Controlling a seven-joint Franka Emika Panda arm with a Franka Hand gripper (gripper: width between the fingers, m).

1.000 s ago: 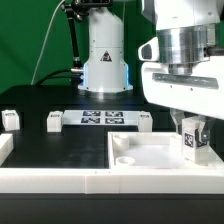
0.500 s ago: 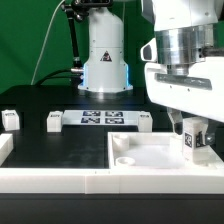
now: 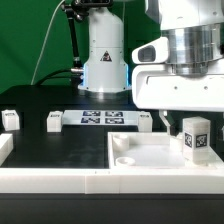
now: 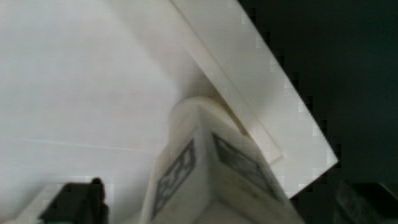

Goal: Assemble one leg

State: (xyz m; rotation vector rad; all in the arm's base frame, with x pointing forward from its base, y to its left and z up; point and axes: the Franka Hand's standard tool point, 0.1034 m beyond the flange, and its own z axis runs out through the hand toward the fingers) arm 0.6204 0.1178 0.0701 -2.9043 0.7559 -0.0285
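The leg (image 3: pixel 194 137), a small white peg with a black-and-white tag, stands upright on the right corner of the white square plate (image 3: pixel 150 152). My gripper (image 3: pixel 186 116) hangs just above it, its jaws open on either side of the leg's top and apart from it. In the wrist view the leg (image 4: pixel 222 165) rises between the dark fingers (image 4: pixel 75 203), with a gap on each side, over the plate (image 4: pixel 89 80) and its edge.
Three more white pegs stand on the black table: one at the exterior view's left (image 3: pixel 10 119), one beside it (image 3: pixel 54 121), one by the marker board's right end (image 3: pixel 145 120). The marker board (image 3: pixel 100 118) lies in front of the arm's base (image 3: pixel 105 55). A white rim (image 3: pixel 60 178) runs along the front.
The gripper has let go of the leg and turned; the leg stays standing on the plate's corner with its tag now fully showing.
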